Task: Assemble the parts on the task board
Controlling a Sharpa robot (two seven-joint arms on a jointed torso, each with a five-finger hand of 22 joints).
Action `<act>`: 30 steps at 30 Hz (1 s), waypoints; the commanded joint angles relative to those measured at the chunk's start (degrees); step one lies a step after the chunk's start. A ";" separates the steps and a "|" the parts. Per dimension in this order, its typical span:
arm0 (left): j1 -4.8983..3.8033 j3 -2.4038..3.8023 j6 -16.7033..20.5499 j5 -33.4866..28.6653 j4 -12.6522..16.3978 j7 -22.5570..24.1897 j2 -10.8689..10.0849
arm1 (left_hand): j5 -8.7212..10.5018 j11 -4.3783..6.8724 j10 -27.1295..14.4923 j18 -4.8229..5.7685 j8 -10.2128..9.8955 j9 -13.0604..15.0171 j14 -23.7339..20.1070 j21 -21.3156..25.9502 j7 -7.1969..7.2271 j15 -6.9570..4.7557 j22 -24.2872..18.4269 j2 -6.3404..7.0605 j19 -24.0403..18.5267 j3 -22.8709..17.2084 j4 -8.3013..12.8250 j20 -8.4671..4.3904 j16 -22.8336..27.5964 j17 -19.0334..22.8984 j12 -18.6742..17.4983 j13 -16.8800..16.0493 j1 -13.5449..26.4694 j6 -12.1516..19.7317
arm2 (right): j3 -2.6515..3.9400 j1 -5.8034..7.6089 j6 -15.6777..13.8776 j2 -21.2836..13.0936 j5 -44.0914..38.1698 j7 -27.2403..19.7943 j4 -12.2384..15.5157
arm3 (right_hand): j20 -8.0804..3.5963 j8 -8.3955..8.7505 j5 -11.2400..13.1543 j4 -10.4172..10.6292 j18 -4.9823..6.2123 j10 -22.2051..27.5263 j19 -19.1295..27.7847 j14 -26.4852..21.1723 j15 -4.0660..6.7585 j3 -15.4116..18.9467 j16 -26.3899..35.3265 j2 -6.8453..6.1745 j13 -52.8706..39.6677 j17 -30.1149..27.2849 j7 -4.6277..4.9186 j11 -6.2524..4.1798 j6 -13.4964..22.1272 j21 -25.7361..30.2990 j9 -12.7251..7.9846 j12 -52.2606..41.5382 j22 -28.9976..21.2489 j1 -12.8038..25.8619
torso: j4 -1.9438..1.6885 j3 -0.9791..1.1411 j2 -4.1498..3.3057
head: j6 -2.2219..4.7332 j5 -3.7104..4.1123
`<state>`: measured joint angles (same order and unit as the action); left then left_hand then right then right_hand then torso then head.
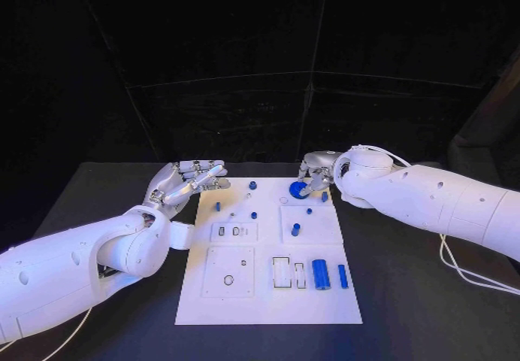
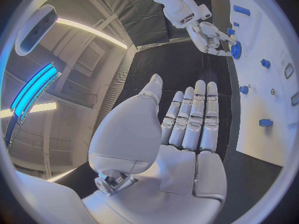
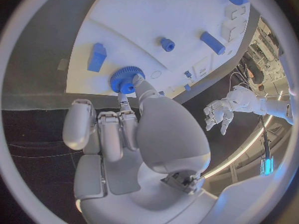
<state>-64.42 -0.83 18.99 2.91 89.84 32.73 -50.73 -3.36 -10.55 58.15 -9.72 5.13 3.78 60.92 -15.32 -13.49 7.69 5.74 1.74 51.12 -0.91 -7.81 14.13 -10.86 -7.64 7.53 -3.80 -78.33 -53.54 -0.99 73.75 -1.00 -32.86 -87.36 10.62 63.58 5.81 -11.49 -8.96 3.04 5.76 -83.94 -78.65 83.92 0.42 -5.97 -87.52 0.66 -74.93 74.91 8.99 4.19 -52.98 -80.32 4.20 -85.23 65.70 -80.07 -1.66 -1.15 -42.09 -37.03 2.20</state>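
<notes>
Board [image 1: 265, 301]: white plate, its near edge closest to the head camera, long axis running away from the robot. All places below are given relative to it.

Near end, right side: blue cylinder [image 1: 321, 274] lying flat, a slimmer blue bar [image 1: 343, 276] just beside it toward the right edge; empty rectangular slots to their left.

Far end, right corner: blue gear [image 1: 298, 189], toothed rim plain in the right wrist view [image 3: 127, 79]. It sits at the board surface; whether it is seated on a post or only resting there cannot be told.

Right hand [image 1: 318, 171]: over the far right corner, fingers narrowed round the gear, thumb and a fingertip [image 3: 144, 88] pinching its hub.

Small blue pegs [image 1: 254, 185]: scattered over the far half, some upright.

Left hand [image 1: 186, 180]: just off the far left corner, above the table [image 1: 108, 195], fingers straight and side by side, palm bare, holding nothing [image 2: 187, 129].

Risk, as judged: the pinch takes only the hub, so the gear may tilt and jam off-axis on its seat, or slip out if the hand turns. The gripping fingers stand close to neighbouring pegs and may knock one over.
</notes>
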 commanded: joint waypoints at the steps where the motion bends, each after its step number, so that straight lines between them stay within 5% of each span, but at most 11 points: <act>1: -0.08 0.04 -0.69 0.13 0.08 0.15 -0.02 | 0.18 -0.08 -0.04 -0.81 -0.24 -0.04 0.18 0.31 -0.45 0.18 -0.13 -0.33 0.28 0.02 0.39 0.10 0.25 -0.11 -0.36 0.06 0.33 0.28 | -0.20 -0.26 0.96 0.06 -0.22 -0.32 -0.06 | -0.63 -0.73 0.54 -0.36 -1.01 -2.99 0.09 4.68 0.70 -1.20 -0.22 1.62 -10.11 8.12 -0.64 -0.67 -1.85 -0.34 0.30 -0.42 0.08 -0.28 | 0.04 0.01 0.01 | -0.08 0.00; 9: -0.08 0.03 -0.73 0.13 0.10 0.12 -0.09 | 0.18 -0.08 -0.04 -0.81 -0.24 -0.04 0.18 0.32 -0.45 0.18 -0.14 -0.33 0.29 0.02 0.40 0.10 0.25 -0.12 -0.36 0.05 0.33 0.28 | -0.20 -0.39 -5.52 -0.39 -3.37 -0.62 1.50 | -1.22 -0.97 0.37 -1.92 -1.18 -3.39 -0.33 4.73 1.26 -3.52 -0.28 1.85 -10.71 8.38 -1.53 -1.54 -4.33 -0.73 0.29 -0.87 0.96 -0.69 | 0.09 0.04 0.03 | 0.05 0.02; 20: -0.08 0.03 -0.73 0.13 0.00 0.08 -0.07 | 0.18 -0.07 -0.04 -0.82 -0.26 -0.04 0.19 0.34 -0.45 0.18 -0.17 -0.40 0.31 0.00 0.49 0.10 0.28 -0.13 -0.38 0.05 0.26 0.28 | -0.14 -0.45 -15.64 -1.45 -10.07 2.30 9.77 | -1.19 0.82 -2.25 -1.63 -1.46 -3.46 -1.10 4.82 1.08 -5.47 -0.39 0.30 -10.80 8.72 -1.31 -1.43 -4.23 -1.37 -0.29 -0.81 2.33 2.59 | -0.05 -0.04 0.02 | 0.18 -0.17; 30: -0.09 0.03 -0.68 0.13 -0.01 0.08 0.01 | 0.17 -0.05 -0.01 -0.82 -0.28 -0.03 0.22 0.38 -0.43 0.17 -0.21 -0.53 0.35 -0.06 0.68 0.10 0.33 -0.15 -0.41 0.05 0.09 0.27 | -0.13 -0.49 -15.22 3.66 -14.35 4.41 9.36 | -1.18 1.07 -2.38 -1.66 -1.53 -3.44 -1.32 4.78 1.08 -5.88 -0.33 -0.01 -10.76 8.55 -1.30 -1.44 -4.31 -1.53 -0.31 -0.75 2.73 2.94 | -0.17 -0.07 -0.06 | 0.00 -0.73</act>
<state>-64.42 -0.84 18.91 2.91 89.76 32.60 -50.75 -3.36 -10.55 58.15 -9.71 5.13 3.78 60.92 -15.32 -13.49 7.69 5.60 1.74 51.12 -0.98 -7.41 14.13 -10.86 -7.73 7.32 -3.81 -78.33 -53.54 -1.15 73.17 -15.07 -29.37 -98.68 13.48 73.20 4.48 -10.51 -11.05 1.34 4.86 -83.93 -79.55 84.05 1.35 -11.45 -87.74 0.71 -74.93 74.90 9.45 2.96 -53.67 -81.60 3.74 -85.86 68.37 -77.57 -1.80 -1.22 -42.12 -36.93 1.61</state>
